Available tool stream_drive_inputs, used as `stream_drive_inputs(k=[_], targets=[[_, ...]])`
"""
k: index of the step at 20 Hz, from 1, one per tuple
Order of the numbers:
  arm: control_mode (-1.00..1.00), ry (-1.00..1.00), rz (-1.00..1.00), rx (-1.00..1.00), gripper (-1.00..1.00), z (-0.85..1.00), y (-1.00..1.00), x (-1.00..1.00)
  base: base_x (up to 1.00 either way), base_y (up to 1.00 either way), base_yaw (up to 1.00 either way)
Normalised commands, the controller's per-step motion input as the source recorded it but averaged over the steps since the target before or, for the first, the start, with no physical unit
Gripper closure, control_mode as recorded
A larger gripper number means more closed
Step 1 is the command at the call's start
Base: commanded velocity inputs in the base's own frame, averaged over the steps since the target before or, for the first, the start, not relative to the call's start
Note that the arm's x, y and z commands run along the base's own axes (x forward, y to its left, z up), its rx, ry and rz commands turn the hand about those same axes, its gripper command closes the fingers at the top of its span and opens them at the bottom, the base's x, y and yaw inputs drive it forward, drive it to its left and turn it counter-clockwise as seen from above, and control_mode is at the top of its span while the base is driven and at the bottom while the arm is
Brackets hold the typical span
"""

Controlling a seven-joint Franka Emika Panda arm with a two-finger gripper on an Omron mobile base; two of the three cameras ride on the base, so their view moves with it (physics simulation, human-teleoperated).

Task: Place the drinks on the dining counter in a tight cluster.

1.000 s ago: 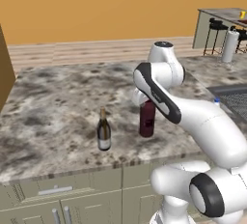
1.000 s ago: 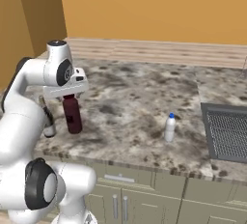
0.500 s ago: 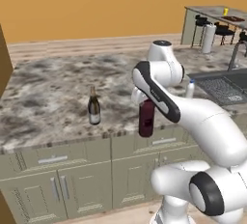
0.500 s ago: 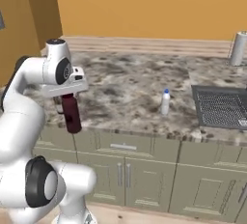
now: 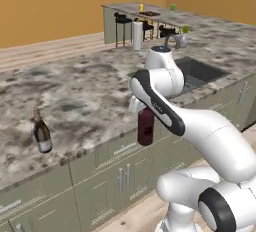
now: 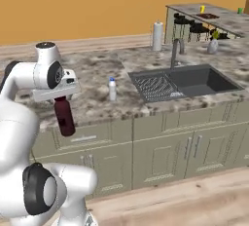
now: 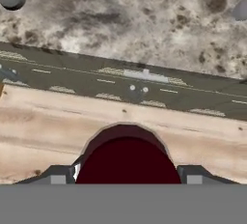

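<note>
No legible text, brand, number or sign appears in any view. The wine bottle [image 5: 42, 132], standing on the marbled counter [image 5: 85, 93] near its front edge, carries a pale label; the label is too small and blurred for any characters to be read.

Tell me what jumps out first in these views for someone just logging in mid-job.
The maroon bottle hangs in the gripper, clear of the kitchen counter and out past its front edge, over the wooden floor. The wine bottle stands on that counter near the edge, and the water bottle stands left of the sink. The dining counter with its black stools sits far back.
</note>
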Motion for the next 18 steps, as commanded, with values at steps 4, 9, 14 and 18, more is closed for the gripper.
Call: stream_drive_inputs(k=[4,9,14,18], targets=[[1.00,0.00,0.00,0.00,1.00,0.00,0.00,0.00,-0.03,0.00,-0.76],[1.00,0.00,0.00,0.00,1.00,0.00,0.00,0.00,0.00,-0.04,-0.78],[1.00,0.00,0.00,0.00,1.00,0.00,0.00,0.00,0.00,-0.11,-0.79],[1.00,0.00,0.00,0.00,1.00,0.00,0.00,0.00,0.10,-0.21,-0.67]])
